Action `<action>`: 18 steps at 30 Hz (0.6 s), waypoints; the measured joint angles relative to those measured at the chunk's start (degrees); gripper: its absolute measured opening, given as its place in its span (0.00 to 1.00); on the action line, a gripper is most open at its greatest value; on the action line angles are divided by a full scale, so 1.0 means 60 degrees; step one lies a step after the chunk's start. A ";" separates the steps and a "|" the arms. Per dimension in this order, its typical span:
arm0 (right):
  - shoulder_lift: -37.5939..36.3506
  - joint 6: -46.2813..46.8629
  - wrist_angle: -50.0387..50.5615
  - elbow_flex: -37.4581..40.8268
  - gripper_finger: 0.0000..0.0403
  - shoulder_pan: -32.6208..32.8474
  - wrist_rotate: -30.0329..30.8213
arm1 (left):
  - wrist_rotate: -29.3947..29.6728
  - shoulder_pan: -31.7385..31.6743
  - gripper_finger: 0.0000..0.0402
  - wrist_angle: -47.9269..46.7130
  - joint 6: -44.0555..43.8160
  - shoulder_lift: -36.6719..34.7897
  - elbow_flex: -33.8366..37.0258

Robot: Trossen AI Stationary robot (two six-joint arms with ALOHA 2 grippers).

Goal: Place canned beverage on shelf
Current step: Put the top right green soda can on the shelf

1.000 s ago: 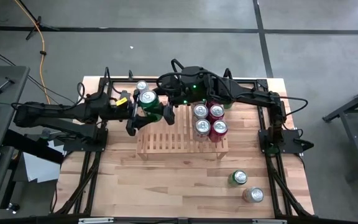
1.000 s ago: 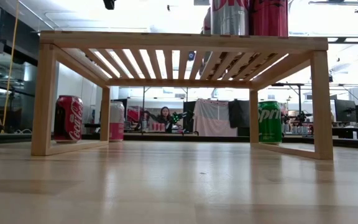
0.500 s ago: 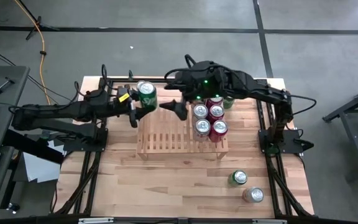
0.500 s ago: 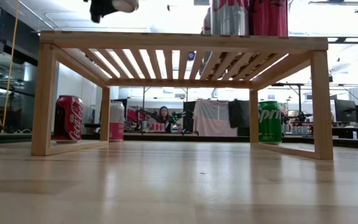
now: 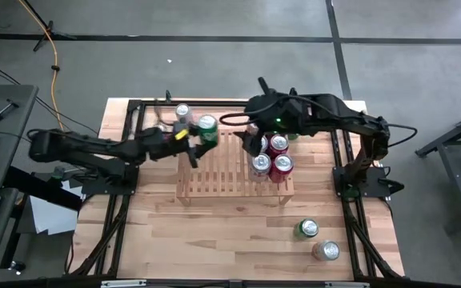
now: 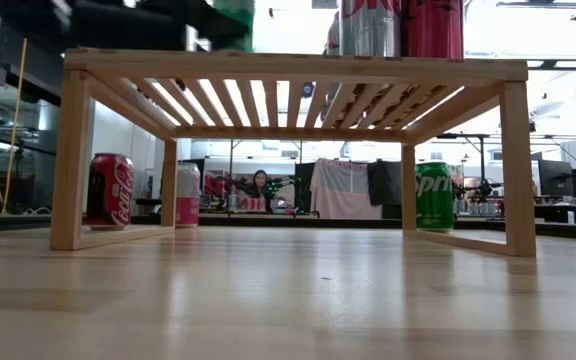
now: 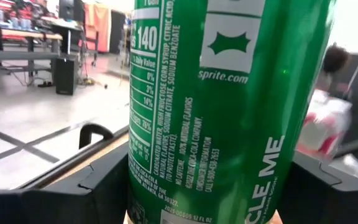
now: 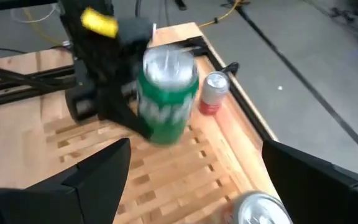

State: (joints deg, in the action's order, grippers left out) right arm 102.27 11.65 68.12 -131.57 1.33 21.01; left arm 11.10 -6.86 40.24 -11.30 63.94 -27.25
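From the high view I see my left gripper (image 5: 201, 138) clamped on the green Sprite can (image 5: 207, 126), held above the far left corner of the light wooden slatted shelf (image 5: 214, 178). My right gripper (image 5: 250, 138), jaws apart and empty, hangs over the shelf's far edge beside four silver and red cans (image 5: 268, 155). In the left wrist view, the can (image 7: 229, 106) sits between both fingers (image 7: 98, 180).

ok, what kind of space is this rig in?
Likely a robotics lab or workshop: bare concrete floor with taped lines, an orange cable trailing across it, and workbenches with gear behind the table.
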 joint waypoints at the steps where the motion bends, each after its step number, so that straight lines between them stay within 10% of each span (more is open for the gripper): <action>1: -0.0089 0.0067 0.0087 0.0000 0.86 0.0049 0.0155 | -0.0111 -0.0040 0.71 0.0005 0.0181 0.0386 -0.0191; 18: -0.0650 0.0839 0.0324 0.0011 0.87 0.0540 0.1254 | -0.0592 -0.0280 0.71 0.0061 0.0583 0.3183 -0.1844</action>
State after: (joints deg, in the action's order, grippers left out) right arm 98.37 16.68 70.06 -131.50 4.57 28.53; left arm 7.55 -8.54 40.61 -7.80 83.04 -38.32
